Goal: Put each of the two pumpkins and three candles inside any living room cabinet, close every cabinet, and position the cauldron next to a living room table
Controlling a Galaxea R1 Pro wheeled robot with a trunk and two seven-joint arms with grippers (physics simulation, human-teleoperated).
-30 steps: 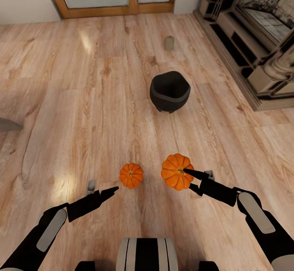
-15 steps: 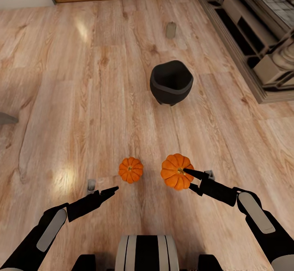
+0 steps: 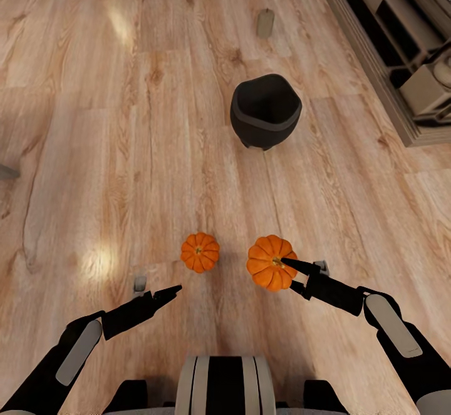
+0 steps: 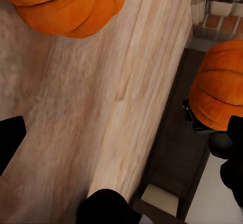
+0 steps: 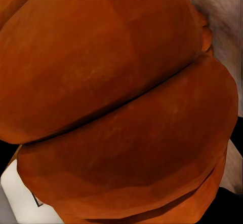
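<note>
One orange pumpkin is held in my right gripper, which is shut on it; a dark finger lies across its top. Its ribbed skin sits right up against the right wrist camera. The other pumpkin rests on the wood floor, just ahead of my left gripper, which is open and holds nothing. The left wrist view has the floor pumpkin close by and the held one farther off. The black cauldron stands on the floor beyond. A small grey-tan candle stands at the far floor. The cabinet is out of view.
The stone fireplace runs along the right edge, its step jutting onto the floor. A grey corner pokes in at the left edge. Open wood floor spreads to the left of the cauldron.
The head view has shifted, so the floor, cauldron and far candle sit higher in the picture and the door frame has almost left it. Both arms and the held pumpkin keep their places.
</note>
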